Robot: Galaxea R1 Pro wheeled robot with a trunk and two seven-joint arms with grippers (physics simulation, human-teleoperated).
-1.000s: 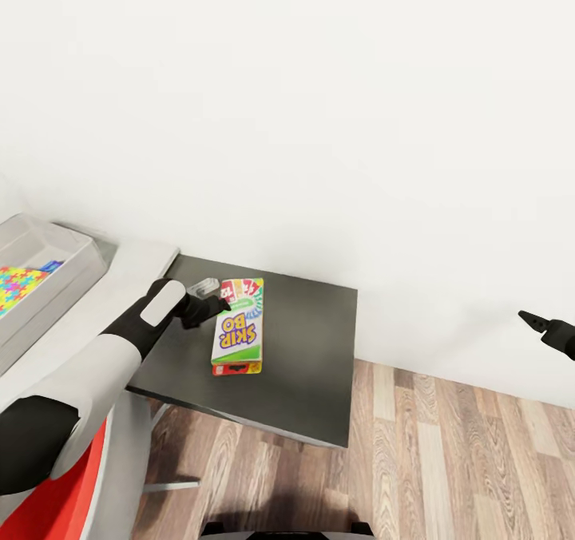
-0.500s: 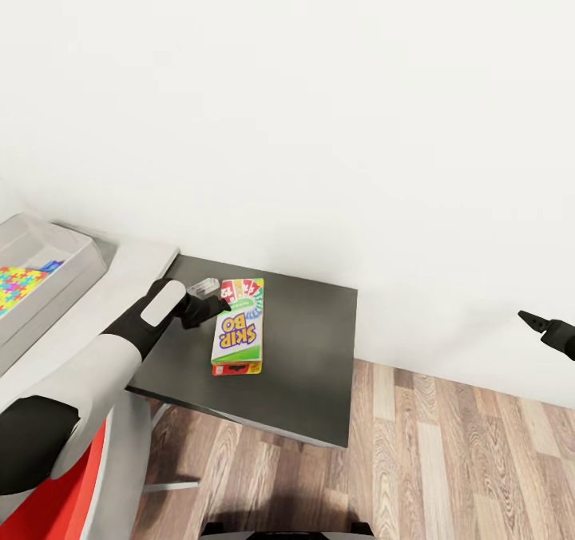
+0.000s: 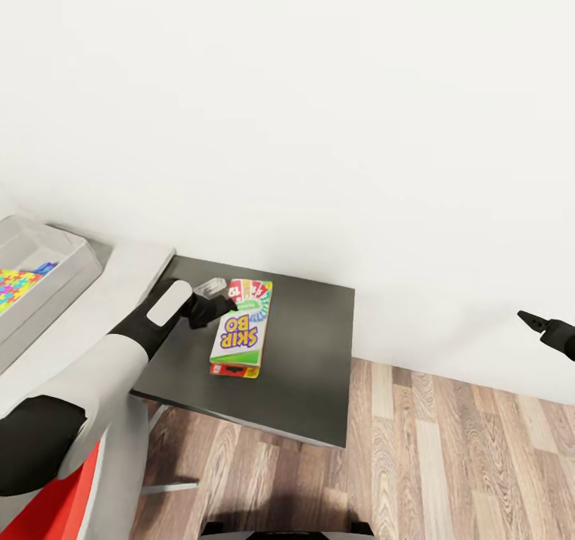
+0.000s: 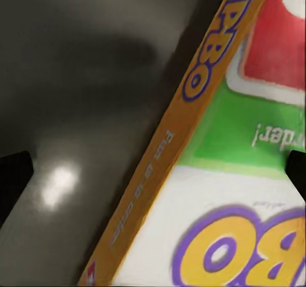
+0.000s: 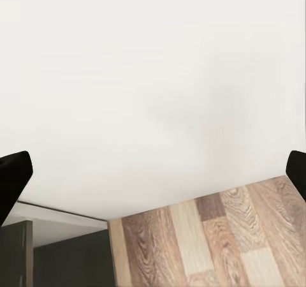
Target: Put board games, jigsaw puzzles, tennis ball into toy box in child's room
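1. Skip-Bo box (image 3: 238,331): centre-left of frame, flat on the table's lower section (image 3: 311,364).
2. Left gripper (image 3: 217,304): just left of the box's far end.
3. Toy box (image 3: 56,272): far left edge, holding a jigsaw puzzle (image 3: 16,286).
4. Right gripper (image 3: 537,326): right edge, above the floor (image 3: 447,460).

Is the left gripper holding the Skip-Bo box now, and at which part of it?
Not yet. The left gripper is open, its fingers on either side of the long edge of the Skip-Bo box, which lies flat on the table.

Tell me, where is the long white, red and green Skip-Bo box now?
In the head view, the Skip-Bo box lies flat on the dark-grey table section, near its left side, with the left gripper at its far left edge.
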